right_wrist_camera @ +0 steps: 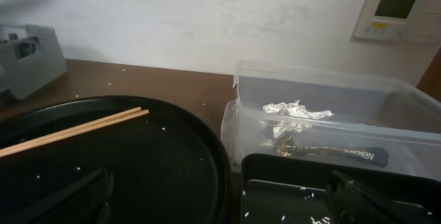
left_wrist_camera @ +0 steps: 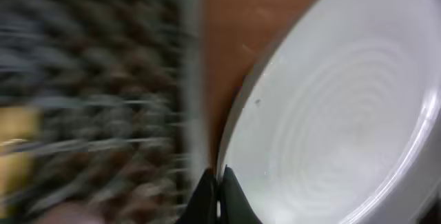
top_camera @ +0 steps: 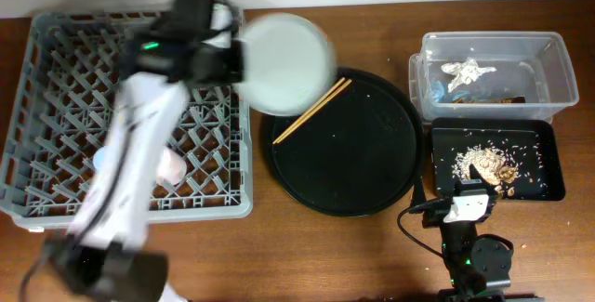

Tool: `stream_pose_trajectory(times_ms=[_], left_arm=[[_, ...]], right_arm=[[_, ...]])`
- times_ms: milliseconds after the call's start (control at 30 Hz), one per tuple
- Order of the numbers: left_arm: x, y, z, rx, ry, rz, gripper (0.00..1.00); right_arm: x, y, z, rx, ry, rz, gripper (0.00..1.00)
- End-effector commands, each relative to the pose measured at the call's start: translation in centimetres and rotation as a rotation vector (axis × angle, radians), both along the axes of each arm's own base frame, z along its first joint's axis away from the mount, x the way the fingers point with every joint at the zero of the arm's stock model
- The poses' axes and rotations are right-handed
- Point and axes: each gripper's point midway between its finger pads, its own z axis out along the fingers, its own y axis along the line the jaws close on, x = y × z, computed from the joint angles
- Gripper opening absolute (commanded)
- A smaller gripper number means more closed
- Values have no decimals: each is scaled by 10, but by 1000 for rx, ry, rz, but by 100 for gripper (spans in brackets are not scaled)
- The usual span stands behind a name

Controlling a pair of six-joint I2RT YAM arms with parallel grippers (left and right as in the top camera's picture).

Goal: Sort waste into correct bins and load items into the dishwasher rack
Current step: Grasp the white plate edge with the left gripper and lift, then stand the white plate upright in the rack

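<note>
My left gripper [top_camera: 232, 60] is shut on the rim of the pale grey-white plate [top_camera: 286, 62] and holds it in the air over the right edge of the grey dishwasher rack [top_camera: 56, 51]. The left wrist view is blurred: the jaws [left_wrist_camera: 219, 191] pinch the plate's rim [left_wrist_camera: 331, 127] beside the rack [left_wrist_camera: 83, 79]. The chopsticks [top_camera: 311, 110] lie on the round black tray [top_camera: 372, 172]. Tissue [top_camera: 469, 72] and the wrapper [right_wrist_camera: 331, 151] lie in the clear tub [top_camera: 548, 51]. Food scraps [top_camera: 488, 164] lie in the shallow black tray [top_camera: 548, 186]. My right gripper [right_wrist_camera: 220, 203] is open and empty, raised between the two trays.
A pink-white object [top_camera: 172, 170] and a pale bluish one [top_camera: 105, 160] show in the rack, partly hidden by my left arm. A yellow blur [left_wrist_camera: 17, 124] lies in the rack. Rice grains dot the round tray. A wall runs behind the table.
</note>
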Motion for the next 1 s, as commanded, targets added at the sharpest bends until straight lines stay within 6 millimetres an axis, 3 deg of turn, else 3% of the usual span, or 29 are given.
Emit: stream_pose_trajectory(times_ms=[0,167,333,500,633,667,700,733,833,867,900,967], left_arm=[[-18,109,47,348,-116,291,0],[-34,184,57,759,-114,570,0],[-12,201,39,949,-105,652,0],[11,186,-15,986,-7,567,0],[17,164,-26,998,-8,507,4],[17,160,-26,999,-9,497,50],[16,157,-25,999,-11,489,81],[15,153,-24,992,-8,477,99],[4,102,-23,758,35,312,99],[3,74,-23,625,33,242,98],[4,44,-26,500,28,160,93],[4,-54,-39,253,0,-272,73]], right_arm=[[0,-1,-4,-3,6,-2,99],[0,-1,-4,-3,6,-2,98],[0,-1,-4,-3,6,-2,99],[0,-1,-4,-3,6,-2,98],[0,-1,-4,-3,6,-2,98],[0,-1,-4,-3,6,-2,99],[0,-1,-4,-3,6,-2,98],[0,-1,-4,-3,6,-2,98],[0,-1,-4,-3,6,-2,98],[0,-1,-4,-3,6,-2,98],[0,-1,-4,-3,6,-2,98],[0,-1,-4,-3,6,-2,98]])
